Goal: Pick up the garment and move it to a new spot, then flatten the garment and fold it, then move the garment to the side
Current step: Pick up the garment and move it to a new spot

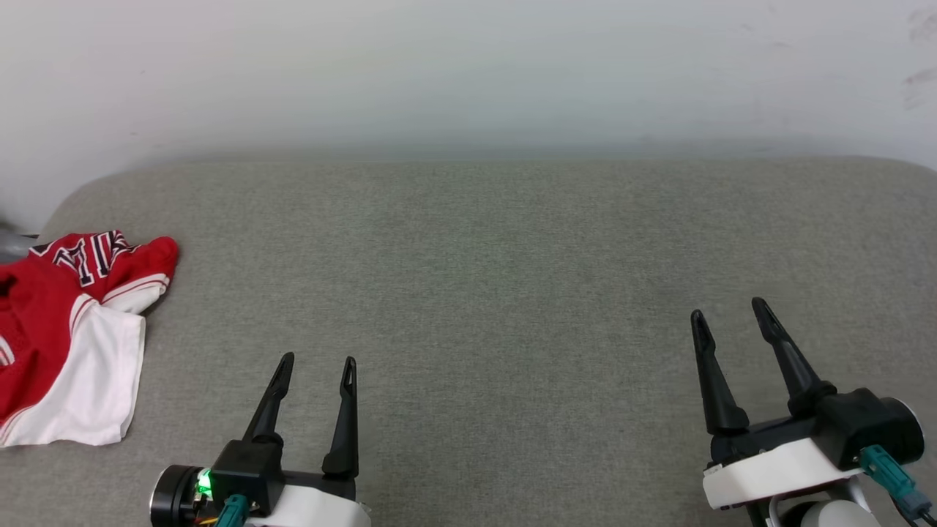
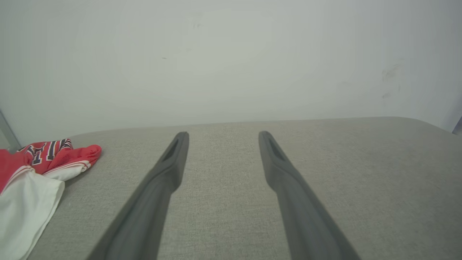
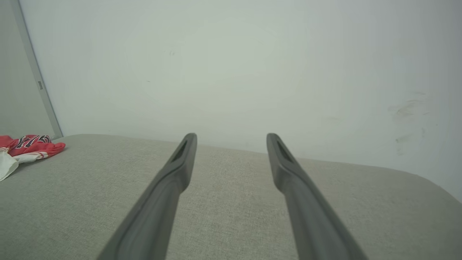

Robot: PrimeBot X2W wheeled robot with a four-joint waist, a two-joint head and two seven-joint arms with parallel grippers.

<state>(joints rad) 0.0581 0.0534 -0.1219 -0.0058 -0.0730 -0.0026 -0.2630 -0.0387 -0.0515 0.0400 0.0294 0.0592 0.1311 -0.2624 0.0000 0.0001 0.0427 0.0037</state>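
The garment [image 1: 66, 329], red with a white sleeve and dark block lettering, lies crumpled at the far left of the grey cushioned surface, partly cut off by the frame edge. It also shows at the left in the left wrist view as the garment [image 2: 39, 169], and small at the far left in the right wrist view as the garment [image 3: 25, 150]. My left gripper [image 1: 317, 361] hovers open at the lower left, to the right of the garment and apart from it. My right gripper [image 1: 728, 307] stands open at the lower right, nothing between its fingers.
The grey fabric surface [image 1: 498, 278] spreads wide between and beyond the grippers, with rounded far corners. A pale wall [image 1: 468, 73] rises right behind it. A grey vertical strip [image 3: 34, 68] runs down the wall at the far left.
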